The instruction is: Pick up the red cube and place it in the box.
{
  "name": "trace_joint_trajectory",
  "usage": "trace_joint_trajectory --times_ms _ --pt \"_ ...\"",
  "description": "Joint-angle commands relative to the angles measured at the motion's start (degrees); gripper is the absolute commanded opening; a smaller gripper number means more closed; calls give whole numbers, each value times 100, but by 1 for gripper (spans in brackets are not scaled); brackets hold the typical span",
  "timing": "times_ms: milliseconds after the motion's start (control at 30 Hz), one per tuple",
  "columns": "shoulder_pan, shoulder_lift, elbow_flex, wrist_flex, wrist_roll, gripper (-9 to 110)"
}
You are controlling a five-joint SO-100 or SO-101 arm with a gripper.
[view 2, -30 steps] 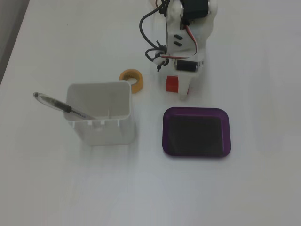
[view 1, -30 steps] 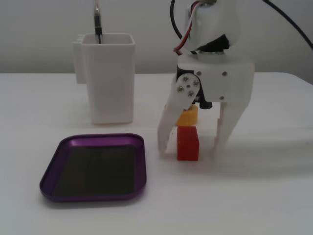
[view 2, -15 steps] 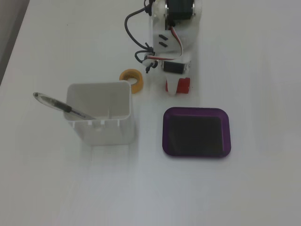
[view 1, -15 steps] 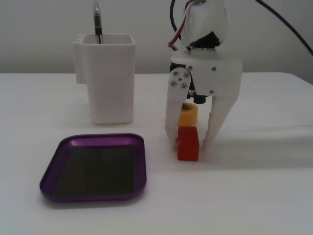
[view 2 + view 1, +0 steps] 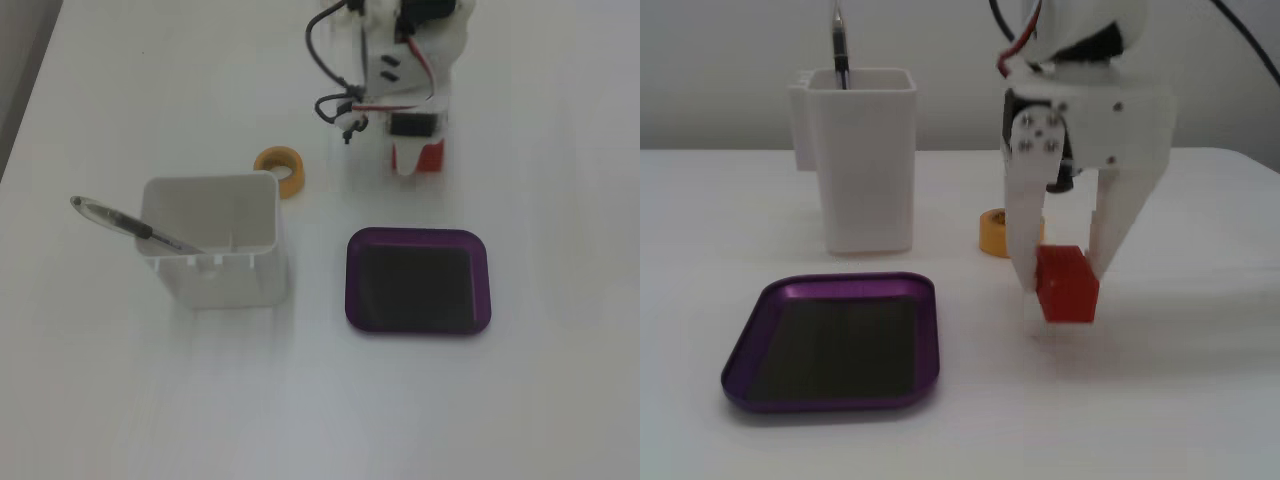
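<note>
The red cube [image 5: 1068,287] sits between the two white fingers of my gripper [image 5: 1064,284], low at the table surface. The fingers press against its left and right sides, so the gripper is shut on it. In the fixed view from above, the cube [image 5: 431,157] shows just below the arm, with the gripper [image 5: 418,160] over it. The box is a shallow purple tray [image 5: 752,320] with a dark bottom. It lies empty to the lower left of the cube in one fixed view and below it in the other [image 5: 352,280].
A tall white container [image 5: 868,160] holding a pen [image 5: 130,226] stands behind the tray. A yellow-orange tape roll [image 5: 991,232] lies just behind the gripper, also seen from above [image 5: 280,168]. The table is white.
</note>
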Motion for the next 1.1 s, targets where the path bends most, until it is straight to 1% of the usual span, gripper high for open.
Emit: trace_joint_trajectory --times_ms 0,67,167,367,633,800,1067 --pt "-483 914 -536 62 -18 -1" --pt "-615 1028 -817 -9 -18 -1" --pt "-606 747 -1292 -79 -18 -1" --pt "-264 -589 -2461 -475 26 -1" --pt "79 -2426 -4166 -387 35 -1" --pt "88 -3050 -4579 -387 -9 -1" --pt "88 -3480 -4597 -387 -18 -1"
